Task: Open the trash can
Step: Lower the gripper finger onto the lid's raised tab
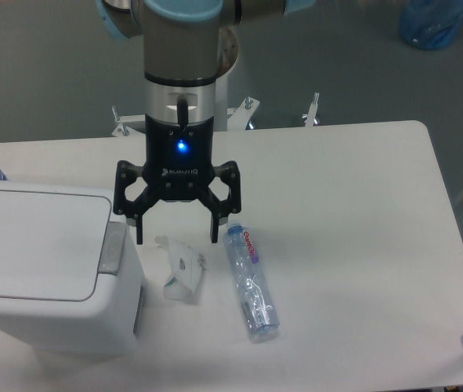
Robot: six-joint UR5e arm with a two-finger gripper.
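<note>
Claw [177,231] spread wide, nothing held, poised above surface [362,245]. Bin [47,265] sits at its 8 o'clock, lid shut. Rigid plastic judged; grey button [113,247] to be pressed, not gripped.

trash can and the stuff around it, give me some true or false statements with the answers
1. The trash can has its lid shut. True.
2. The pincer grips the plastic bottle. False: its fingers are spread and hold nothing.
3. A crumpled paper carton lies between the trash can and the bottle. True.
4. The bottle stands upright. False: it lies on its side on the table.
5. The pincer is pressing the grey button strip. False: it hangs to the right of the strip, above the carton.
</note>
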